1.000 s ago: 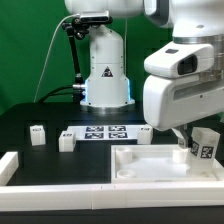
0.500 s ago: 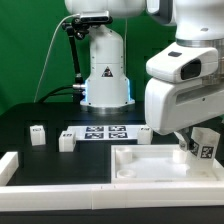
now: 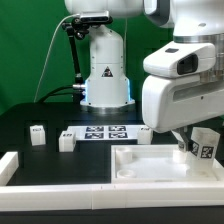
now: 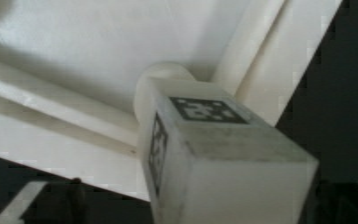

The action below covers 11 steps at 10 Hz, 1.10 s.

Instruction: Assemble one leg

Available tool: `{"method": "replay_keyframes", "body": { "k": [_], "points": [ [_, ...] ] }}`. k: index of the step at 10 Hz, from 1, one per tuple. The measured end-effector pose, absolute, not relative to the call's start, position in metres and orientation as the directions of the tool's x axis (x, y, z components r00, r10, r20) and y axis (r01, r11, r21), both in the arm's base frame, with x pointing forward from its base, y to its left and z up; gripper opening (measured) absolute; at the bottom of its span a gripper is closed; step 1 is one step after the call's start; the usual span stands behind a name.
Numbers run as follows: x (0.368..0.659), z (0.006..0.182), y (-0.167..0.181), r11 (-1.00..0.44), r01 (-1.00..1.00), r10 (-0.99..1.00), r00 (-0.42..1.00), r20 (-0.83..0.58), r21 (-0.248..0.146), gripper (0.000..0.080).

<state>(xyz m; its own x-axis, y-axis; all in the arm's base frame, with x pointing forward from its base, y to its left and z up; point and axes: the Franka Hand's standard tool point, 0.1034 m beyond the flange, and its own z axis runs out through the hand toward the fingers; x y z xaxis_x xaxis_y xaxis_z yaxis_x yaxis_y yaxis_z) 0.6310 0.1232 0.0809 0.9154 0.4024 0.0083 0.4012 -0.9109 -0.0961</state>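
My gripper (image 3: pixel 190 140) hangs under the big white wrist housing at the exterior view's right, over the near right corner of the white panel (image 3: pixel 140 172). It is shut on the leg (image 3: pixel 204 146), a small white block with a black-and-white tag, held tilted just above the panel. In the wrist view the leg (image 4: pixel 211 140) fills the middle, tag facing the camera, between the dark fingers (image 4: pixel 12 205) of the gripper (image 4: pixel 202 205). Its far end sits at the panel's (image 4: pixel 87 50) raised rim. Whether it touches the corner socket is hidden.
Three more small white legs lie on the black table: one at the left (image 3: pixel 38 134), one beside it (image 3: pixel 67 140), one by the panel's far edge (image 3: pixel 143 134). The marker board (image 3: pixel 105 132) lies between them. A white rail (image 3: pixel 20 165) borders the front left. The robot base (image 3: pixel 105 75) stands behind.
The wrist housing dipped slightly half a second ago and is back up now. The leg stays in the gripper at the panel's near right corner.
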Motion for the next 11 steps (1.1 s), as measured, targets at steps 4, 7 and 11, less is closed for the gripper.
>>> {"method": "replay_keyframes", "body": {
  "k": [4,7,11],
  "points": [
    [0.6321,0.0782,0.1210,-0.910,0.405,0.404,0.914,0.028,-0.091,0.0520],
    [0.6318,0.0776,0.1212,-0.910,0.404,0.404,0.915,0.027,-0.092,0.0289],
    [0.6315,0.0770,0.1216,-0.920,0.381,0.381,0.924,0.024,-0.094,0.0289]
  ]
}}
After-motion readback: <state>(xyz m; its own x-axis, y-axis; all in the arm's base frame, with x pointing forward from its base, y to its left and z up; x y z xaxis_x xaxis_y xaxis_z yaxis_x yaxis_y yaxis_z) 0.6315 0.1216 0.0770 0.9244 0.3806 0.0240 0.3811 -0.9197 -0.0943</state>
